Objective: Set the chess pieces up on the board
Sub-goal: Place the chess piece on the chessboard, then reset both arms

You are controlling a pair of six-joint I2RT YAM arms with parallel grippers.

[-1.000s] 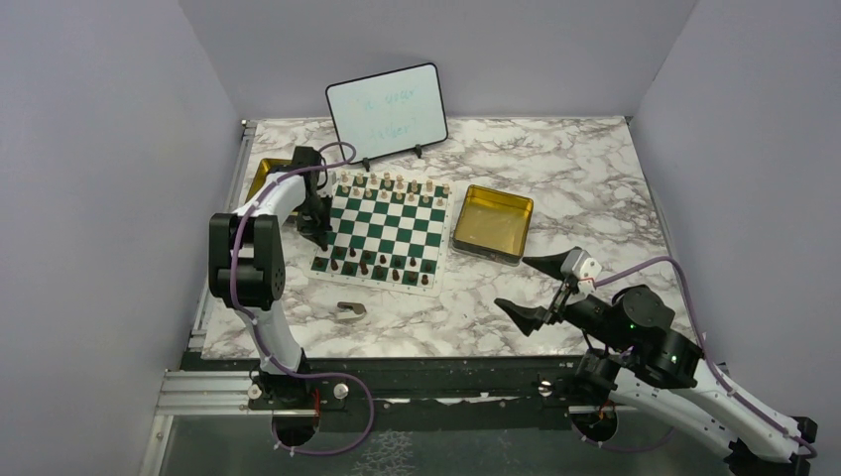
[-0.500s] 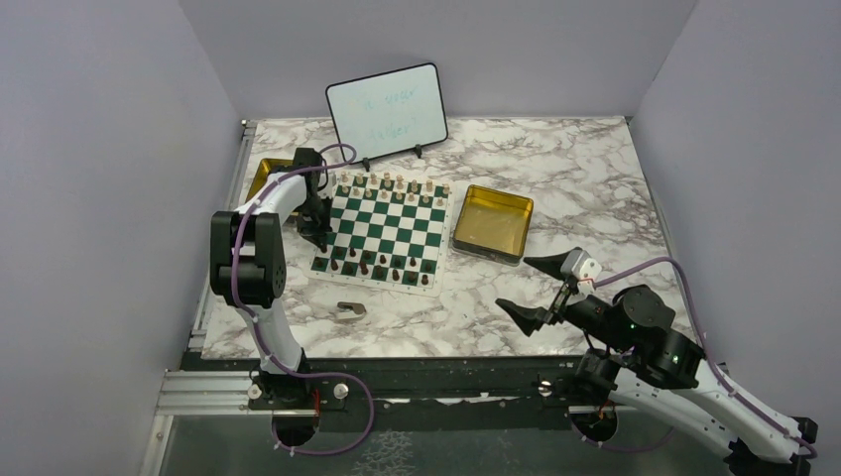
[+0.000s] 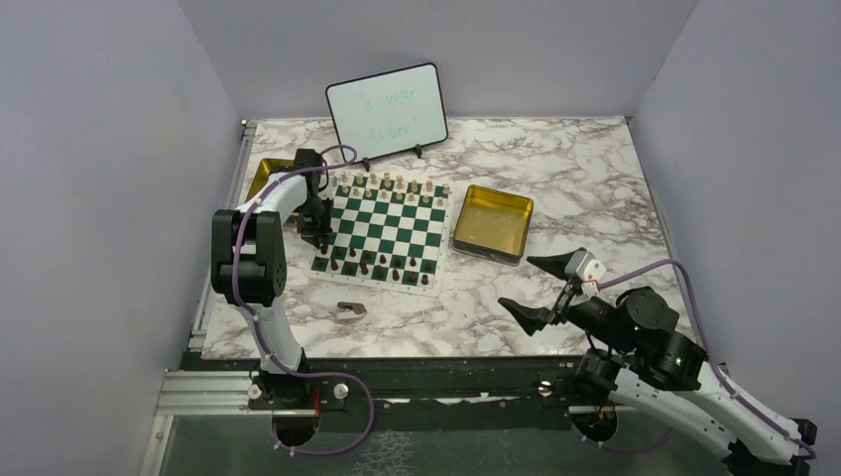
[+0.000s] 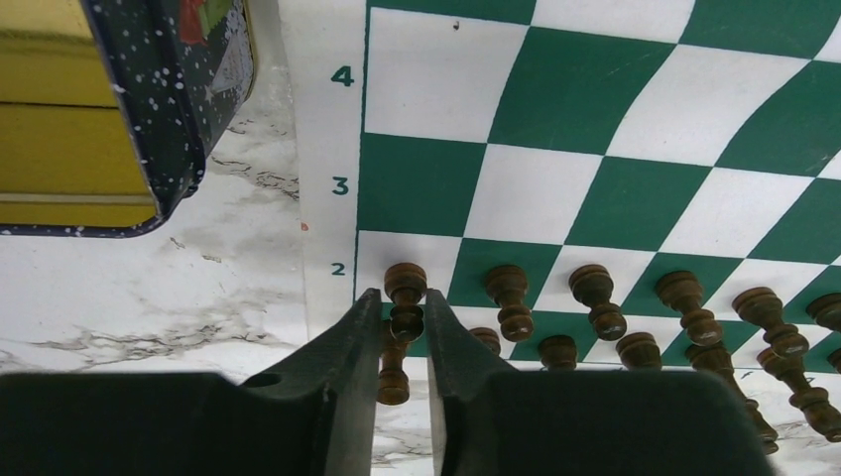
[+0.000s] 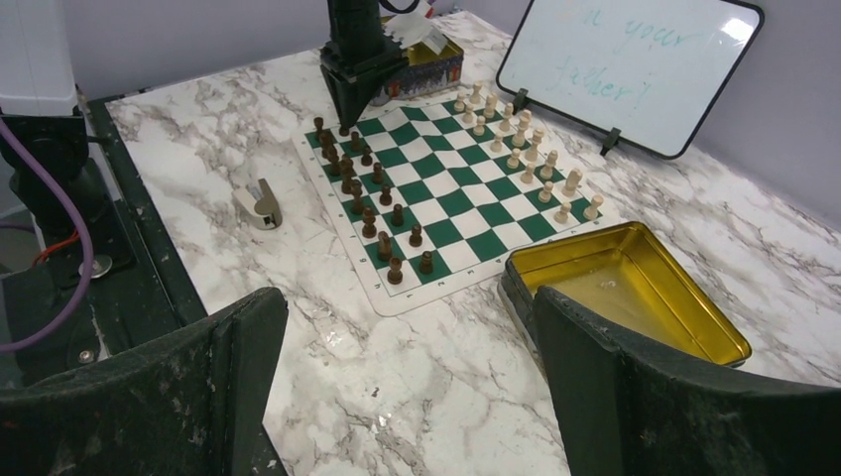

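The green and white board (image 3: 389, 223) lies left of centre. Light tan pieces (image 3: 392, 185) stand in its two far rows and dark brown pieces (image 3: 382, 266) in its two near rows. My left gripper (image 3: 320, 236) is at the board's near left corner. In the left wrist view its gripper (image 4: 399, 295) is closed narrowly on a dark pawn (image 4: 406, 302) standing on the rank 2 corner square, with another dark piece (image 4: 394, 382) just behind it between the fingers. My right gripper (image 3: 531, 288) is wide open and empty over bare marble, also seen in its own wrist view (image 5: 407, 307).
An open gold tin (image 3: 493, 223) sits right of the board, and another tin (image 4: 99, 99) lies at its left. A whiteboard (image 3: 387, 109) stands at the back. A small brownish-grey scrap (image 3: 350, 311) lies in front of the board.
Almost nothing. My left gripper stays at the board's near left corner. My right gripper has drifted very slightly to the right.
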